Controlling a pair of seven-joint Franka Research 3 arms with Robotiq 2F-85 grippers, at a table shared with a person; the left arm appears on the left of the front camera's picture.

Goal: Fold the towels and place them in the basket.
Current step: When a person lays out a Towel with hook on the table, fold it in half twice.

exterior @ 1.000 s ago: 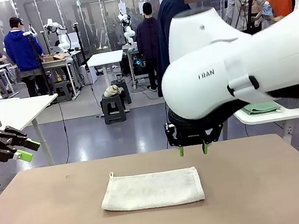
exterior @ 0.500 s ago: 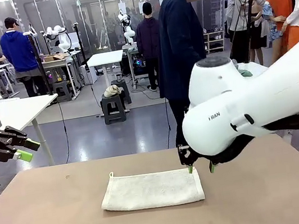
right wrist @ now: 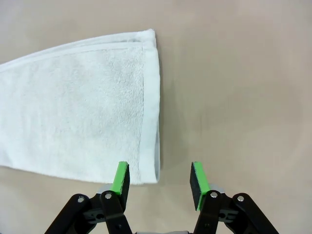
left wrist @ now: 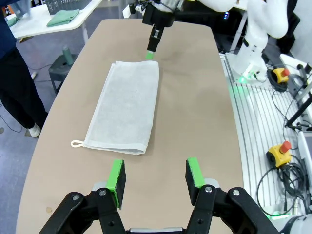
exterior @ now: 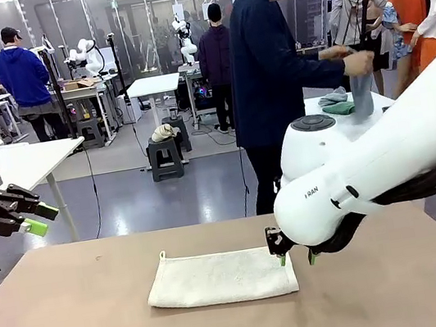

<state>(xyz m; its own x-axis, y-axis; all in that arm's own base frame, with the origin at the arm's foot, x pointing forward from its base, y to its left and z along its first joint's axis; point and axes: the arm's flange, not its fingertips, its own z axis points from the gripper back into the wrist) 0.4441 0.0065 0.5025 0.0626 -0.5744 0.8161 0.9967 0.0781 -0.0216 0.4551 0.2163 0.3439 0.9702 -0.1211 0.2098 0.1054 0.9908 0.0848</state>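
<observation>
The cream-white towel (exterior: 219,278) lies flat in the middle of the desk (exterior: 77,318), its long axis running across in front of me from my left to my right. Its small loop (left wrist: 76,143) sticks out from the far corner at my left end. The short end on my right shows a flat hem band (the layers' edges one on another, I judge, not a fold).

My right fingers (right wrist: 158,179) are the nearer pair by far. They hang low over that right short end, spread apart and gripping nothing. Looking down along them, one pad sits over the towel's edge by a corner and the other over bare desk just beside it, so the cloth stretches away from them toward my left.

My left fingers (left wrist: 155,175) are also parted and empty. They are held up off the desk's left side, well apart from the towel, and they look straight down its length with the loop end closest.

The next fold, I judge, depends on taking this right end and carrying it along the long axis toward the loop end.
</observation>
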